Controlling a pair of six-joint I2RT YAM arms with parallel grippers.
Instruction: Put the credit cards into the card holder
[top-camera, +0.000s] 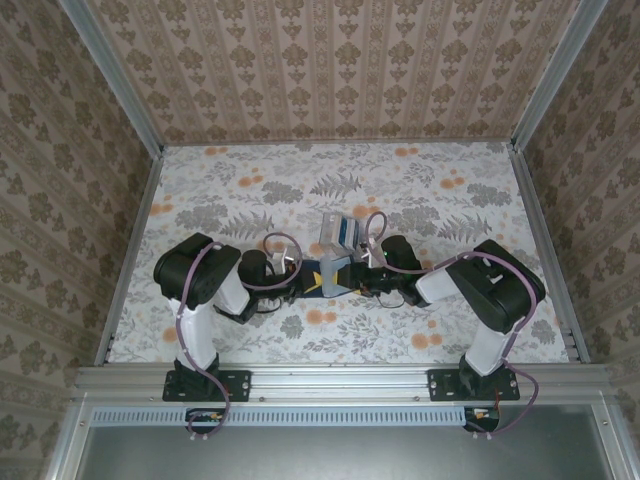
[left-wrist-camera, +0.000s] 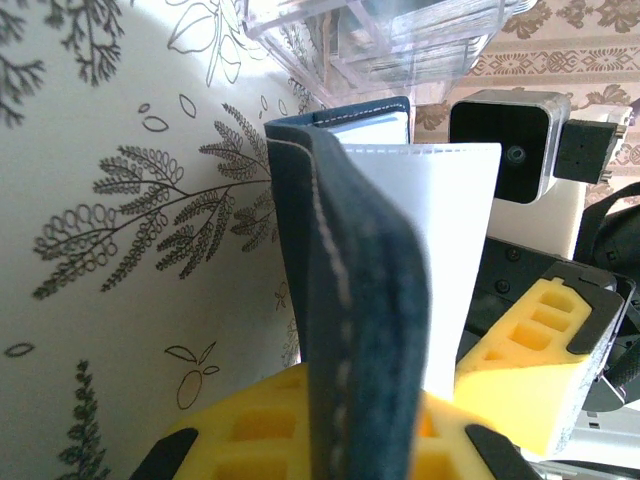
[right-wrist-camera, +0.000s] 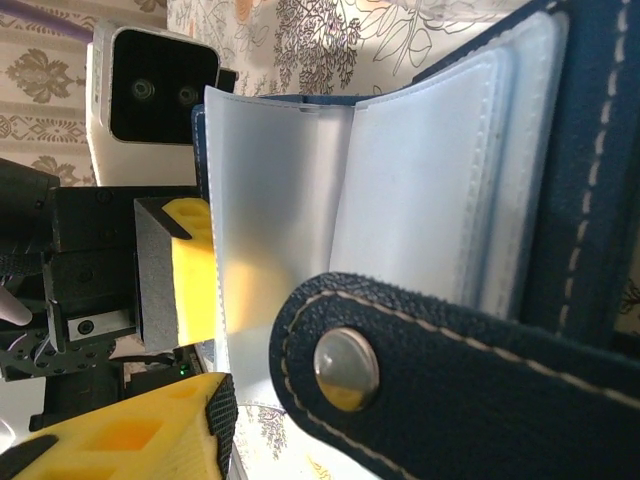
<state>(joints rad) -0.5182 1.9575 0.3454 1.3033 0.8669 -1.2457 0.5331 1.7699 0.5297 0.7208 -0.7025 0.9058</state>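
- card holder (left-wrist-camera: 350, 280), dark navy with pale stitching, is off the bench (top-camera: 450, 200), between the two arms near the bench's near-middle, just in front of a clear plastic box (top-camera: 338, 232)
- left hand (left-wrist-camera: 350, 430) is clamped narrow on the card holder: yellow fingers (left-wrist-camera: 250, 430) press either side of the navy cover's edge, and the cover stands upright out of them
- holder is open; a white see-through sleeve (left-wrist-camera: 450, 230) sticks out behind the cover
- right wrist view: clear card sleeves (right-wrist-camera: 420, 190) are fanned out, nothing in them that can be made out
- navy snap strap (right-wrist-camera: 450, 380) crosses the foreground, with a round metal snap (right-wrist-camera: 346, 368) near its end
- right hand (top-camera: 368, 272) is close against the holder's right side; one yellow finger (right-wrist-camera: 120, 440) is low left, just beside the sleeve; the jaws stand part open; cannot tell if it grips anything
- the clear box has something blue inside; too small to say if it is cards
- bench has a floral print of grey ferns and orange blooms
- patterned wallpaper walls (top-camera: 330, 60) on three sides
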